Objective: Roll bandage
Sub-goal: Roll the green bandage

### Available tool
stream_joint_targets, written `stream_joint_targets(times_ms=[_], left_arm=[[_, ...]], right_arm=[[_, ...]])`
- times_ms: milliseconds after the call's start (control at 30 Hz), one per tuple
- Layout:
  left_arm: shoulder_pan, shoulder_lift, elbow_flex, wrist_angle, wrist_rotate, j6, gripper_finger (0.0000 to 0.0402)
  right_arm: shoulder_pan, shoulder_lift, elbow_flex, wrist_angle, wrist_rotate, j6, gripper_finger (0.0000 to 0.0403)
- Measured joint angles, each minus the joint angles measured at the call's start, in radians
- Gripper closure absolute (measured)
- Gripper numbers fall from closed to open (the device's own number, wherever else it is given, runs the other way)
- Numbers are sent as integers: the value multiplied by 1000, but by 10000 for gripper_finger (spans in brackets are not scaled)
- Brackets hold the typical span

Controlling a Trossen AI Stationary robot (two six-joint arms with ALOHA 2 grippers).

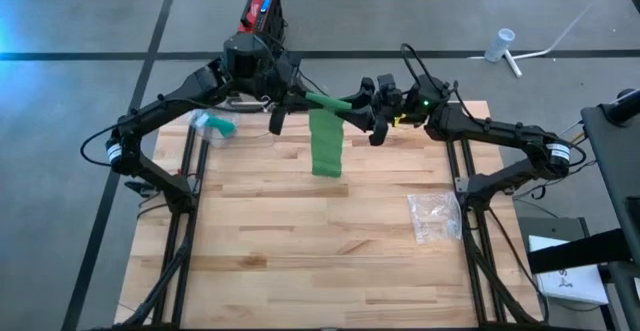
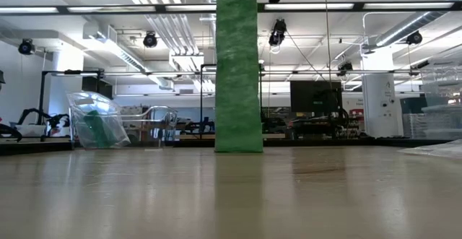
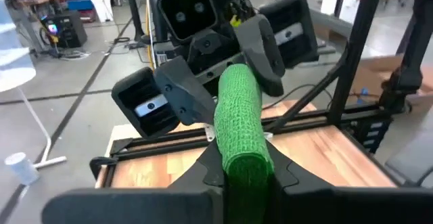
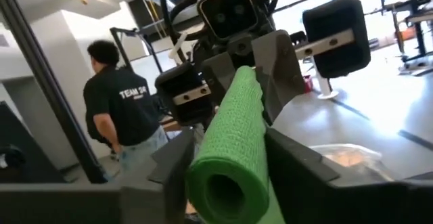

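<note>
1. While the rolled part of the green bandage (image 1: 335,102) hangs in the air near the table's (image 1: 300,261) far edge, spanning between the left gripper (image 1: 298,97) and the right gripper (image 1: 378,117), the high view shows a loose tail dropping from it onto the wood, so I judge the rolling partly done with that tail left to wind up. Counted from above: one bandage, two arms, one clear bag with green inside (image 1: 213,125) at the far left corner, one clear wrapper (image 1: 433,216) near the right edge

2. Seen level with the table, the unrolled strip (image 2: 237,66) hangs straight down as one flat band whose lower end touches the table top; both grippers sit above the picture's edge. One clear bag (image 2: 95,120) stands off to the side, well apart from the strip

3. Through the left wrist camera, the left gripper's fingers (image 3: 203,176) are pressed together on the near end of the roll (image 3: 240,116), pinching it. Beyond, the right gripper (image 3: 223,82) flanks the far end; whether it grips or merely brackets the roll I cannot tell

4. From the right wrist camera, one hollow roll end (image 4: 226,183) faces the lens between the right gripper's own fingers, and again I cannot tell if they clamp it. One person in a dark shirt (image 4: 122,116) stands in the room beyond
</note>
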Motion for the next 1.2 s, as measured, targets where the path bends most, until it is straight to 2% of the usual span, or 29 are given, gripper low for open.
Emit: stream_joint_targets(times_ms=[100,233,400,533,633,800,867,967,1067,1200], left_arm=[[1,-1,1,-2,-10,15,376],[-1,-1,1,5,-42,-39,358],[1,-1,1,40,-64,-127,364],[0,-1,1,69,-65,-199,369],[0,-1,1,75,-60,-213,368],[-1,-1,1,78,-58,-274,363],[-1,-1,1,79,-51,-310,363],[-2,-1,1,97,-36,-359,366],[-2,-1,1,127,24,-403,365],[-1,-5,1,132,34,-393,362]], right_arm=[[0,0,0,-3,0,-6,202],[0,-3,0,-58,-39,-180,171],[13,-2,0,-135,62,-366,168],[21,-2,0,-150,138,-470,195],[23,-2,0,-154,172,-504,232],[23,-2,0,-160,184,-553,339],[23,-2,0,-176,219,-581,384],[23,-2,0,-231,281,-624,390],[23,-2,0,-316,329,-654,398],[23,-2,0,-399,340,-663,399]])
